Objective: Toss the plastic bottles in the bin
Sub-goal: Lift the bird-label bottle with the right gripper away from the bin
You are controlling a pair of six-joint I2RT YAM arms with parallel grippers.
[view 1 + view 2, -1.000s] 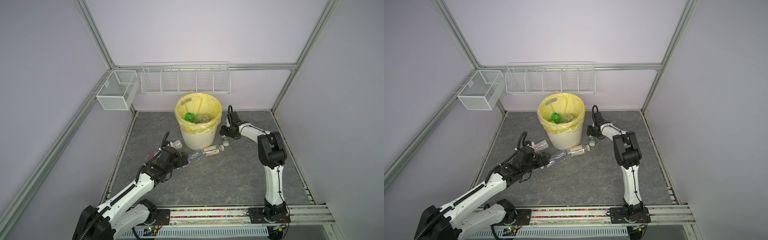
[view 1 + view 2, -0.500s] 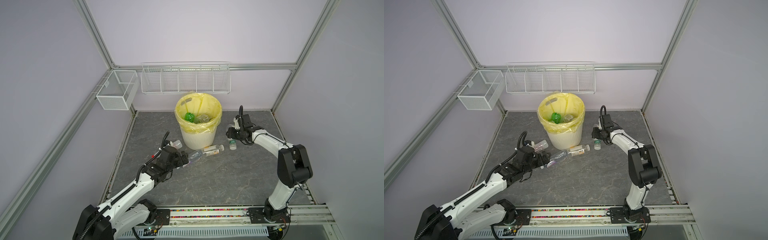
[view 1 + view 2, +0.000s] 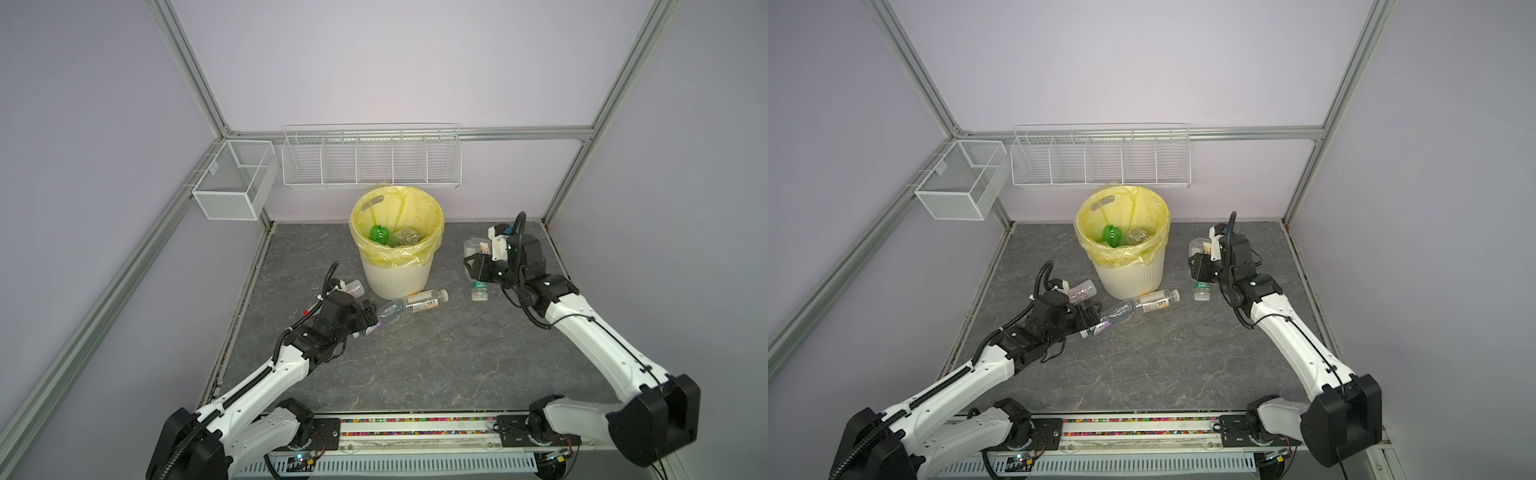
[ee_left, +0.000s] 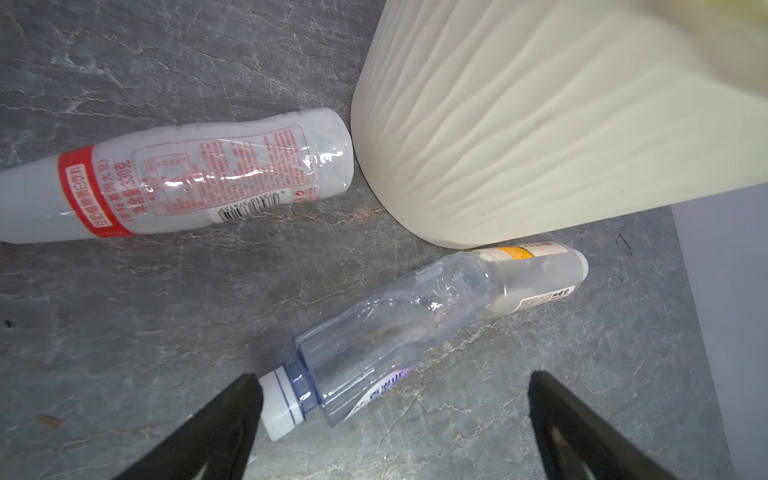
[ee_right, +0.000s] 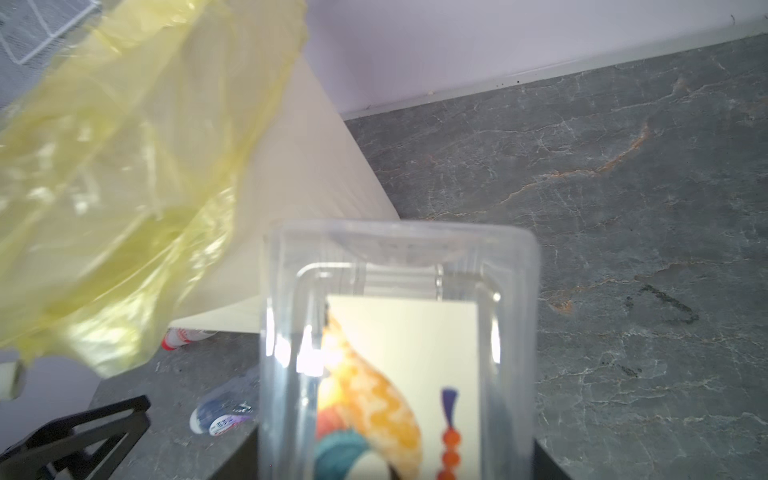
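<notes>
Looks like a robotics lab test cell, not a home or a shop. Boxed in on three sides by plain lilac wall panels (image 3: pixel 374 62) set in aluminium frame posts (image 3: pixel 194 79). Floored with a grey stone-patterned table (image 3: pixel 415 357), edged at the front by a mounting rail (image 3: pixel 415 430) carrying two white-and-black robot arms (image 3: pixel 270 378) with exposed cables. Hung along the back and side bars with white wire baskets (image 3: pixel 371 160). Set out with one bag-lined bin (image 3: pixel 395 282) and a few plastic bottles (image 3: pixel 428 300) lying loose beside it. Watched from above and from cameras on both wrists.
</notes>
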